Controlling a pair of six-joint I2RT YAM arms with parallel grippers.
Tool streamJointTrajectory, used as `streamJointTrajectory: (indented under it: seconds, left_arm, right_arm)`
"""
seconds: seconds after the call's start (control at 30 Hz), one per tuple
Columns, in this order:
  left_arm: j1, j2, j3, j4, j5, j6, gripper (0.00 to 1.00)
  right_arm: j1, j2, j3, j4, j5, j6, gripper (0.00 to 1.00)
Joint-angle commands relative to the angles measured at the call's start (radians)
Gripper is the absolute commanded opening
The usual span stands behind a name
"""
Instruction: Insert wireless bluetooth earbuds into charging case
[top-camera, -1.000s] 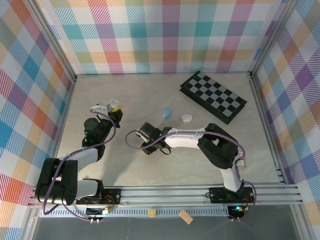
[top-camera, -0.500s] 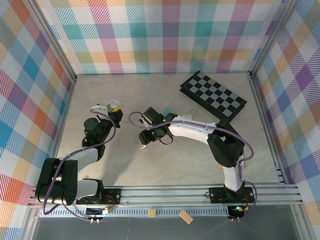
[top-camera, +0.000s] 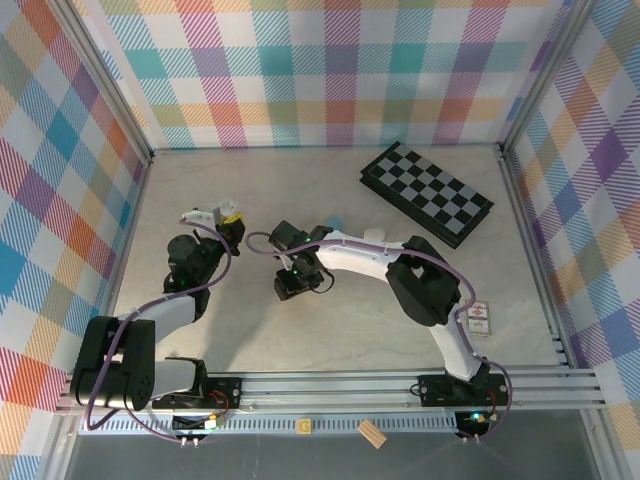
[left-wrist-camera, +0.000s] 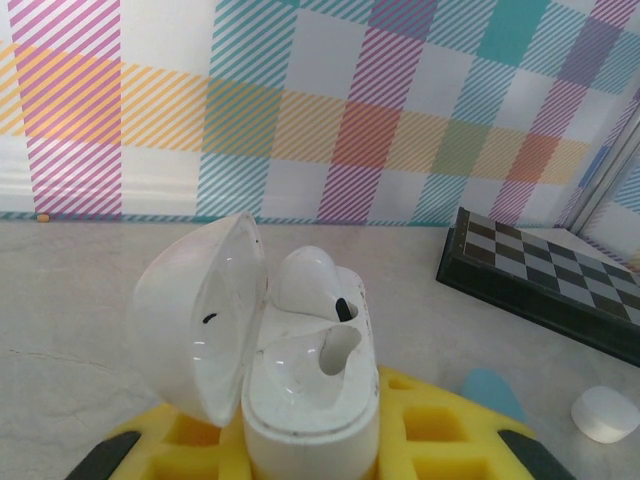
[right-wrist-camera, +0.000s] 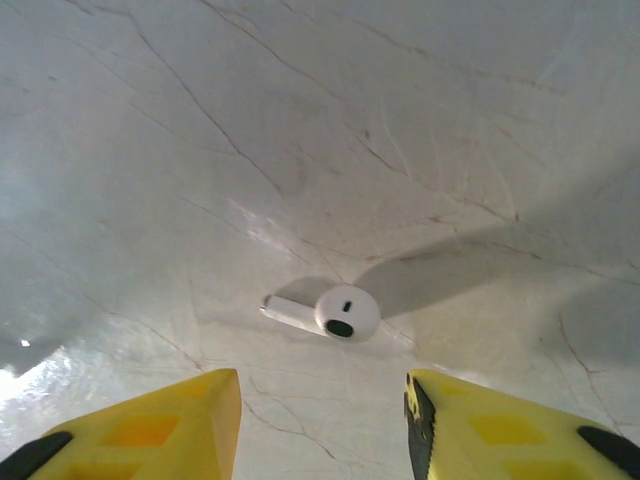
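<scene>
My left gripper (top-camera: 226, 217) is shut on a white charging case (left-wrist-camera: 300, 375), held upright between its yellow fingers (left-wrist-camera: 440, 425). The case lid is swung open to the left. One white earbud (left-wrist-camera: 312, 282) sits in the far slot; the near slot is bare. A second white earbud (right-wrist-camera: 335, 313), with a short stem, lies on its side on the pale table (right-wrist-camera: 300, 120). My right gripper (right-wrist-camera: 322, 420) hangs open just above it, its yellow fingers (right-wrist-camera: 175, 425) on either side and short of the bud. The same right gripper (top-camera: 291, 283) points down at the table's middle.
A folded chessboard (top-camera: 425, 193) lies at the back right. A light blue oval piece (left-wrist-camera: 492, 392) and a white oval piece (left-wrist-camera: 605, 413) rest on the table beyond the right arm. Small cards (top-camera: 478, 316) lie at the right; a tan wooden block (top-camera: 371, 433) sits beyond the front rail.
The right arm has swung and its gripper has shifted a little left and nearer, now over the loose earbud. The left arm and the case have not moved.
</scene>
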Motion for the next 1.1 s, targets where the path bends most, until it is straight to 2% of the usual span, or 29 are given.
streamJointTrajectory:
  seconds: [0.0, 0.53, 0.87, 1.07]
  left_arm:
    - [0.013, -0.016, 0.016, 0.022, 0.024, -0.002, 0.13]
    - [0.013, -0.048, 0.023, -0.010, 0.042, -0.002, 0.13]
    - [0.014, -0.067, 0.028, -0.041, 0.063, 0.007, 0.14]
    - [0.013, -0.086, 0.033, -0.078, 0.093, 0.021, 0.15]
  right_arm:
    - [0.009, 0.025, 0.057, -0.052, 0.015, -0.006, 0.45]
    - [0.009, 0.109, 0.154, -0.098, 0.072, -0.041, 0.33]
    - [0.002, 0.031, 0.089, -0.090, 0.137, -0.115, 0.28]
    - [-0.045, -0.046, -0.002, -0.077, 0.144, -0.152, 0.27]
